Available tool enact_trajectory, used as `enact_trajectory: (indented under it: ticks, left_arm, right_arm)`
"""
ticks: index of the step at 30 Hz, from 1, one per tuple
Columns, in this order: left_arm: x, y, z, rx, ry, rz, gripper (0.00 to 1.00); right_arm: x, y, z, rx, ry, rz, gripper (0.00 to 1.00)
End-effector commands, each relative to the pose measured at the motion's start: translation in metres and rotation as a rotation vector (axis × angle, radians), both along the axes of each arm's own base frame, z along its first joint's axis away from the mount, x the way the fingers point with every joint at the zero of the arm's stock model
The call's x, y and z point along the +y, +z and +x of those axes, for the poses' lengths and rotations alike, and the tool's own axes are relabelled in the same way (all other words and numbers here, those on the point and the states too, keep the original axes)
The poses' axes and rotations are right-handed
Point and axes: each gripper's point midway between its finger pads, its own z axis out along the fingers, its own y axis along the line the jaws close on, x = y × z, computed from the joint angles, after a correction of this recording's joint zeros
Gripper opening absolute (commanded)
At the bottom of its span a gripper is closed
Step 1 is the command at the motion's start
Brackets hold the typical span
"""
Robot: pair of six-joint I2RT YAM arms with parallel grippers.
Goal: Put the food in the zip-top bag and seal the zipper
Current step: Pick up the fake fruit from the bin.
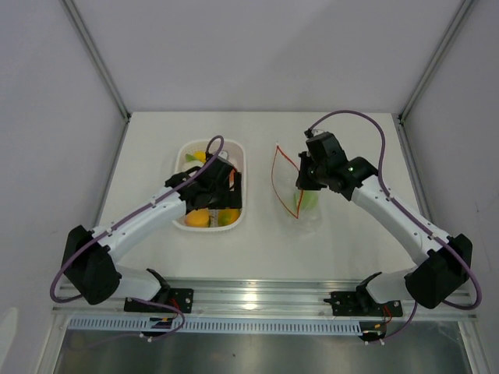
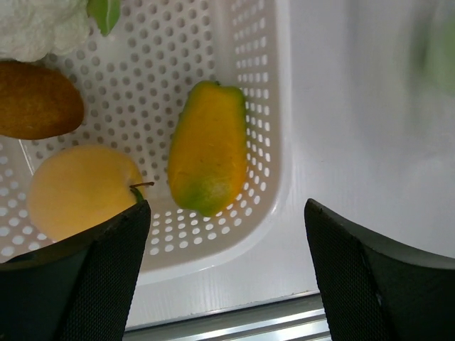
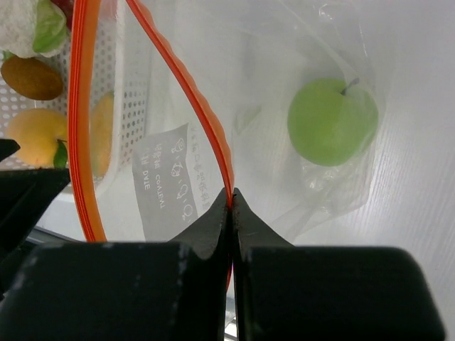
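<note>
The right tool [image 3: 231, 193] clenches the zipper [image 3: 181, 82]; the left tool [image 2: 226, 213] hangs released over the mango [image 2: 208, 145] in the basket [image 2: 266, 85].

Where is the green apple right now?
Seen from above, the green apple lies inside the clear zip-top bag on the right half of the table, just right of the white basket.

white table [image 1: 257, 249] between pale walls [image 1: 257, 47], perhaps aluminium rail [image 1: 257, 297] along near edge

1 bag [image 3: 270, 78], 1 grn apple [image 3: 332, 121], 1 basket [image 2: 264, 106], 1 mango [image 2: 208, 148], 1 cauliflower [image 2: 35, 25], 1 yel. fruit [image 2: 79, 189]
</note>
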Motion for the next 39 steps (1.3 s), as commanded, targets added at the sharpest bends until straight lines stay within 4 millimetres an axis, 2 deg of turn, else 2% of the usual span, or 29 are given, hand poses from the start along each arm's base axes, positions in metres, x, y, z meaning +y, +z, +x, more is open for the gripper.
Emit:
enact_trajectory:
  ticks: [1, 4, 7, 12, 21, 30, 34, 39]
  left_arm:
    - [0.015, -0.002, 0.011, 0.002, 0.078, 0.037, 0.89]
    - [0.018, -0.01, 0.015, 0.012, 0.092, 0.027, 0.79]
    - [0.018, -0.016, 0.017, 0.017, 0.089, 0.013, 0.75]
    - [0.017, -0.032, 0.02, 0.051, 0.07, 0.033, 0.76]
    - [0.01, -0.057, 0.029, 0.119, 0.053, 0.038, 0.77]
    - [-0.004, -0.089, 0.016, 0.198, 0.025, -0.03, 0.76]
    - [-0.001, -0.099, 0.008, 0.216, 0.022, -0.029, 0.76]
    - [0.002, -0.104, 0.005, 0.226, 0.024, -0.017, 0.67]
  right_arm:
    - [-0.01, 0.008, -0.006, -0.046, 0.02, -0.023, 0.0]
    - [-0.012, 0.005, -0.009, -0.04, 0.035, -0.037, 0.0]
    - [-0.012, 0.001, -0.011, -0.033, 0.048, -0.04, 0.0]
    - [-0.015, -0.003, -0.01, -0.028, 0.042, -0.055, 0.0]
    - [-0.019, 0.006, -0.009, -0.063, 0.028, -0.056, 0.0]
    - [-0.019, 0.008, -0.01, -0.071, 0.027, -0.048, 0.0]
    - [-0.017, 0.007, -0.01, -0.068, 0.031, -0.038, 0.0]
    - [-0.015, 0.004, -0.01, -0.064, 0.032, -0.03, 0.0]
